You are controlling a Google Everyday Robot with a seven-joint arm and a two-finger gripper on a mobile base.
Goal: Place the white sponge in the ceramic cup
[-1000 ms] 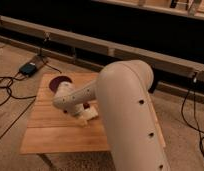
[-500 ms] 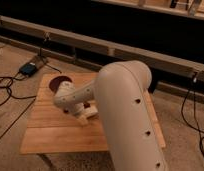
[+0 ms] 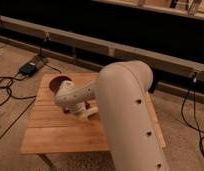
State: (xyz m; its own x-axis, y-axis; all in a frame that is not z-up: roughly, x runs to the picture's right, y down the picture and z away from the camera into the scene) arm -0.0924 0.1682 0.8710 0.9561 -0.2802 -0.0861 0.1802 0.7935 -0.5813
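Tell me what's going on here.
The robot's arm reaches over a wooden table, its gripper low above the boards near the middle. A dark red bowl sits at the far left corner. The arm hides the spot under the gripper, so neither sponge nor cup can be made out.

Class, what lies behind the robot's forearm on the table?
Part of a dark reddish-brown bowl shows; the forearm covers the rest. The gripper, low over the table, hides anything beneath it.

A: What's around the wooden table?
B: A dark red bowl on its far left corner; a blue box and black cables on the floor off that corner.
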